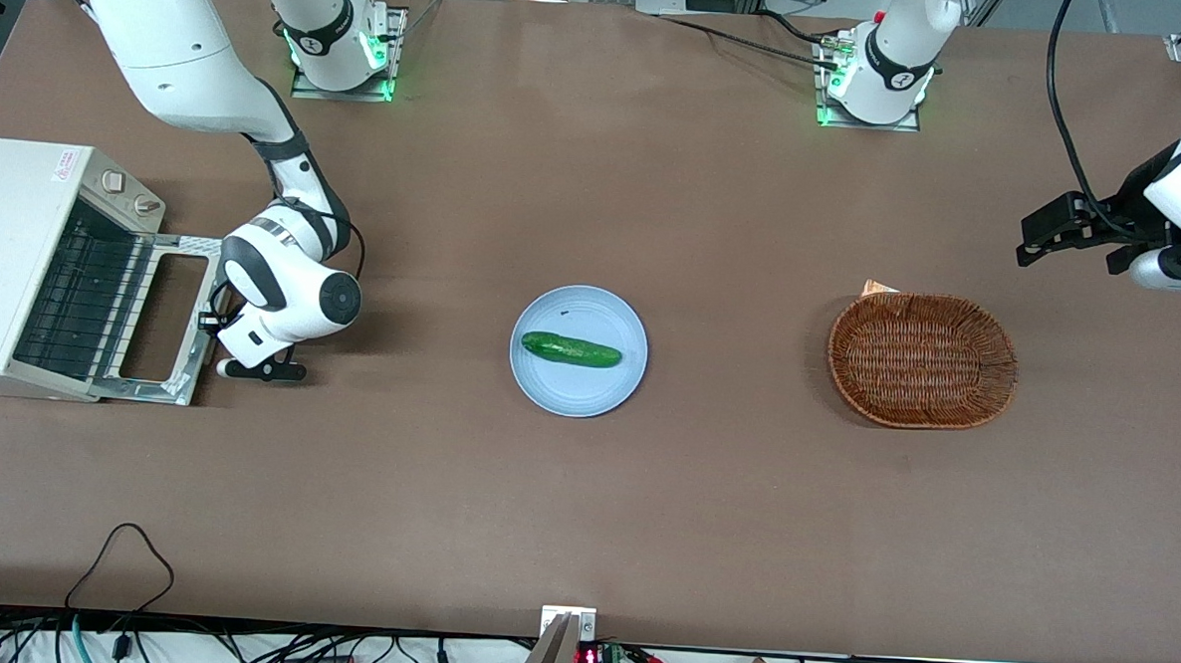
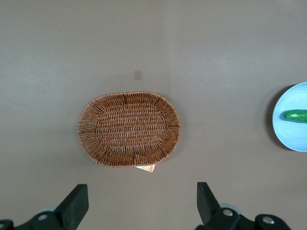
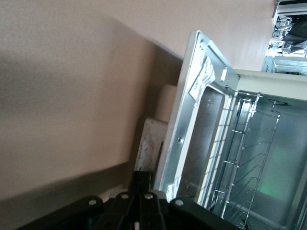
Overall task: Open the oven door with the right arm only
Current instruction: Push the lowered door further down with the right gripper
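Front view: a white toaster oven [image 1: 1, 246] sits at the working arm's end of a brown table [image 1: 583, 511], and its door [image 1: 167, 318] is swung fully down, lying flat and level in front of the oven's mouth with the wire rack [image 1: 79, 294] inside exposed. The right arm [image 1: 198, 65] bends down from its base to the door's outer edge, and its black gripper [image 1: 214, 323] sits right against that edge, at the side of the door farthest from the oven body. The wrist housing covers the fingertips, which are closed, so I cannot tell whether they touch the handle. Two small round knobs [image 1: 128, 192] sit on the oven's front panel, farther from the camera than the gripper. Well apart from the gripper, toward the middle of the table, a pale blue plate [image 1: 549, 380] carries a green cucumber [image 1: 571, 350]. Farther still, toward the parked arm's end, rests an oval wicker basket [image 1: 921, 360]. In the right wrist view, the gripper's black body [image 3: 141, 203] sits close against the silver metal frame of the lowered door [image 3: 184, 139], with the oven's shiny interior and rack [image 3: 254, 158] just past it. In the left wrist view, the basket [image 2: 128, 128] lies on bare table with the plate's edge [image 2: 283, 132] at the side.
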`<state>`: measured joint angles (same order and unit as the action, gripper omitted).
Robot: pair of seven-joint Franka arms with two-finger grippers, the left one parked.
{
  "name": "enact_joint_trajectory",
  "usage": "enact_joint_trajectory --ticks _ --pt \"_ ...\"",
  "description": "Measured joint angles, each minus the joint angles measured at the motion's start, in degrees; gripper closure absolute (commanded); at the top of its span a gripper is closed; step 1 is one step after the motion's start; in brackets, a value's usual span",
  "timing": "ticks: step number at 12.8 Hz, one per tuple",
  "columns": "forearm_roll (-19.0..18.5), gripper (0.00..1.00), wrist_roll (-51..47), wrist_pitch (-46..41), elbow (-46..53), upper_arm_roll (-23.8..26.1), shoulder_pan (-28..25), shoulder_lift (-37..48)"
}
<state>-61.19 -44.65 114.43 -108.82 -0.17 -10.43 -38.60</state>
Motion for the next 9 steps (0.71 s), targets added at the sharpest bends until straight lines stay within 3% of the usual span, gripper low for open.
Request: enact_joint_trajectory --ticks 9 --pt "0.5 1.0 0.1 0.1 0.1 0.1 0.0 -0.6"
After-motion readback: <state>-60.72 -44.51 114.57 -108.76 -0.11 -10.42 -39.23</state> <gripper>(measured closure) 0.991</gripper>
